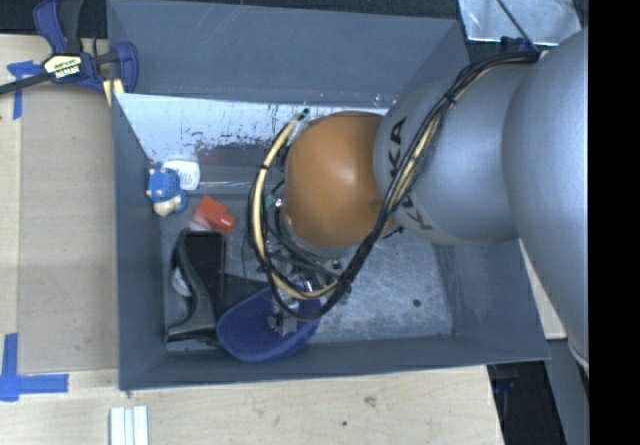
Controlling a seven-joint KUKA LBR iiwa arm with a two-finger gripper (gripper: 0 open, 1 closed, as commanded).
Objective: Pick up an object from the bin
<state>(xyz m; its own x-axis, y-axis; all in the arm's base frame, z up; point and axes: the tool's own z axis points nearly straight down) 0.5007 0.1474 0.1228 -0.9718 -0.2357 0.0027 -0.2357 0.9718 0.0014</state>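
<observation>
Blue dish [248,336] just beside the hand [291,303]

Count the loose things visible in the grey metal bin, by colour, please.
Small rounded blue-and-white toy: 1
Small red block: 1
Long black angular thing: 1
Dark blue rounded dish: 1
Small white rounded thing: 1
Total: at least 5 visible; the arm may hide more.

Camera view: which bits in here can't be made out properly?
All in the camera view:
- Hand: behind cables and the arm's orange cover; whether it holds anything cannot be told.
- Blue dish: its right side is under the cables.
- Black thing at the left of the bin: too dark to tell its kind.
</observation>
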